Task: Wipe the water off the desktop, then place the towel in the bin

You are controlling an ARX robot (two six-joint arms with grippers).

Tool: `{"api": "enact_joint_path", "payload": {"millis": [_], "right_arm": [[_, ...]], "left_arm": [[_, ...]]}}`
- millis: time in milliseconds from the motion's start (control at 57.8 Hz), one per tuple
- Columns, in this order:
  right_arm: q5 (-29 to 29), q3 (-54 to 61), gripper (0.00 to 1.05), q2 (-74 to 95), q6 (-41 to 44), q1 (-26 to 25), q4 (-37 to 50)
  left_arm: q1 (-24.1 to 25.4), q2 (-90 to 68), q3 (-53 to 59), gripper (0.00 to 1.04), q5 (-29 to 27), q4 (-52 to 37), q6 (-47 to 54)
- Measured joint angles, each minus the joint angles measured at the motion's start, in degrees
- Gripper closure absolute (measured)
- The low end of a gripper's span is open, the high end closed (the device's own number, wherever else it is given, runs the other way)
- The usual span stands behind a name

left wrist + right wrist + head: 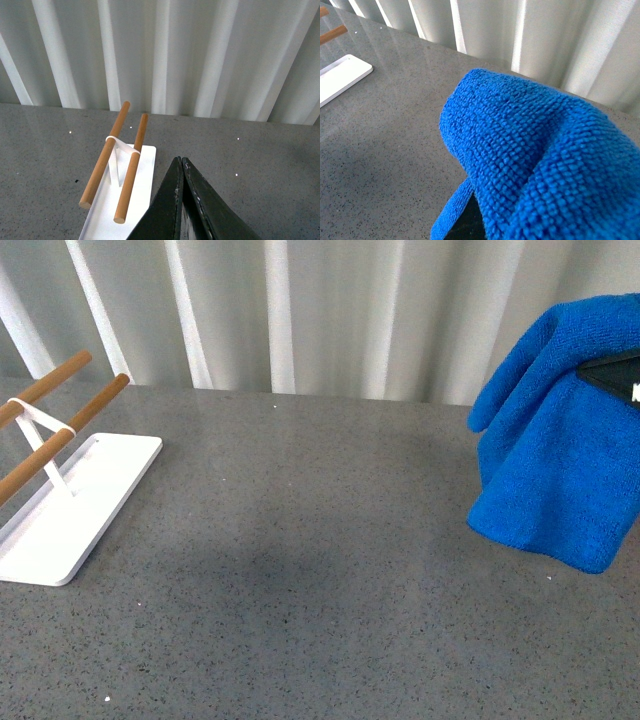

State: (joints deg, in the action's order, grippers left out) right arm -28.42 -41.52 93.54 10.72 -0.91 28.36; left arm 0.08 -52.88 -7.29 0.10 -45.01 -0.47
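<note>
The blue fluffy towel (560, 450) hangs at the far right of the front view, lifted above the dark-grey speckled desktop (300, 570). My right gripper (615, 375) is shut on the towel, and only a black part of it shows through the folds. In the right wrist view the towel (535, 160) fills the lower right of the picture and hides the fingers. My left gripper (181, 162) is shut and empty, its black fingers pressed together above the desktop (260, 170) beside the white tray. The bin is out of view. No water shows on the desktop.
A white flat tray (70, 515) with two wooden rods (60, 435) stands at the left of the desktop; it also shows in the left wrist view (107, 217). A pale pleated curtain (320, 310) hangs behind the desktop's far edge.
</note>
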Motion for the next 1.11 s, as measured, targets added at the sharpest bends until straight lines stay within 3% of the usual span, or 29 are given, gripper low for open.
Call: {"api": "enact_joint_path", "payload": {"millis": [260,363,1108], "right_arm": [[0.63,0.0,1.0,-1.75,0.63,0.2,-1.22],[1.36,0.0,1.0,-1.81,0.72,-0.02,-1.4],[2.69,0.0,1.0,-2.05,2.14,0.85,-3.48]], "left_arm": [[0.0,9.46,3.78,1.01,0.0,5.66,0.02],[0.0,10.69,5.95,1.01,-0.02,4.09,0.02],[0.0,35.54,6.01,1.01,-0.02,27.47,0.04]]}}
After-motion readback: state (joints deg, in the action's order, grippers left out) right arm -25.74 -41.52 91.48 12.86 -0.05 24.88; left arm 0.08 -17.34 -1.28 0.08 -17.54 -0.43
